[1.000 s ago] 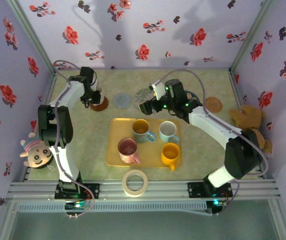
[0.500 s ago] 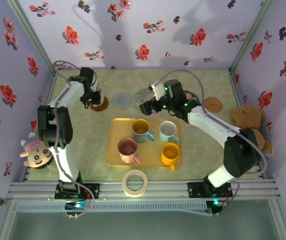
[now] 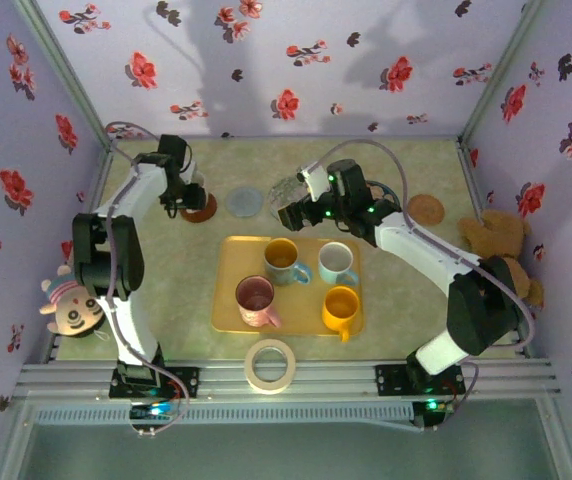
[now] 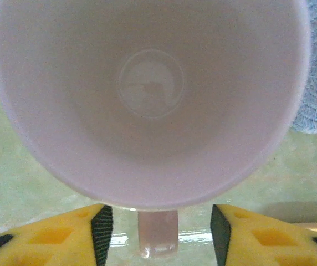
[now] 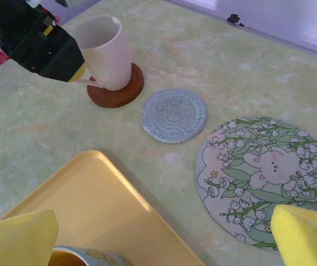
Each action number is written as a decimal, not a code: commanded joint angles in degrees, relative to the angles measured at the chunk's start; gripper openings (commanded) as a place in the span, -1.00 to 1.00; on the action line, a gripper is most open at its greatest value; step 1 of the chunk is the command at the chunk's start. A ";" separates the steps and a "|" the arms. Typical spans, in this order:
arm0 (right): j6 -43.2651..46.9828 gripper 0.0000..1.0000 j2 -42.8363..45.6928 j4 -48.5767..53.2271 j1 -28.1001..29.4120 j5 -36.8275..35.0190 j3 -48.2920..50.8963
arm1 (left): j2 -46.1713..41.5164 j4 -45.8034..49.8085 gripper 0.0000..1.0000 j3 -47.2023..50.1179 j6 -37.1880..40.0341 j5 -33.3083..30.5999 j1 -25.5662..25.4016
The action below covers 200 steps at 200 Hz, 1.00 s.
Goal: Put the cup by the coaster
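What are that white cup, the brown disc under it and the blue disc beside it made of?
White cup: likely glazed ceramic, smooth with a soft sheen. Brown disc: maybe wood, plain and matte; unsure. Blue disc: woven cord or fabric, ringed texture.

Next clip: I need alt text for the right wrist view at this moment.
A white cup stands upright on a brown coaster at upper left, the left tool at its handle. Beside it lie a blue-grey woven coaster and a floral bunny mat; a corner of a yellow tray sits at lower left.
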<state>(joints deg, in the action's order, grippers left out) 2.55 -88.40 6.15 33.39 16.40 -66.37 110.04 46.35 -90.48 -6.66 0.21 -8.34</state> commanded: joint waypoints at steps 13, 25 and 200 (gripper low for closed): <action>1.07 0.99 1.95 -0.35 0.63 -2.73 0.09 | -5.14 1.29 0.26 0.15 0.33 0.76 0.43; 1.19 0.99 2.65 -0.20 0.75 -3.26 0.30 | -6.53 1.20 0.36 0.04 -0.02 0.77 0.43; 9.13 0.99 19.12 18.42 7.36 -4.98 5.47 | -30.84 9.90 0.98 2.59 -3.70 13.11 -3.87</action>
<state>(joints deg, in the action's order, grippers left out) 10.07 -72.03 20.45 39.66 12.60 -62.61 83.42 52.64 -90.41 -7.16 9.28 -11.46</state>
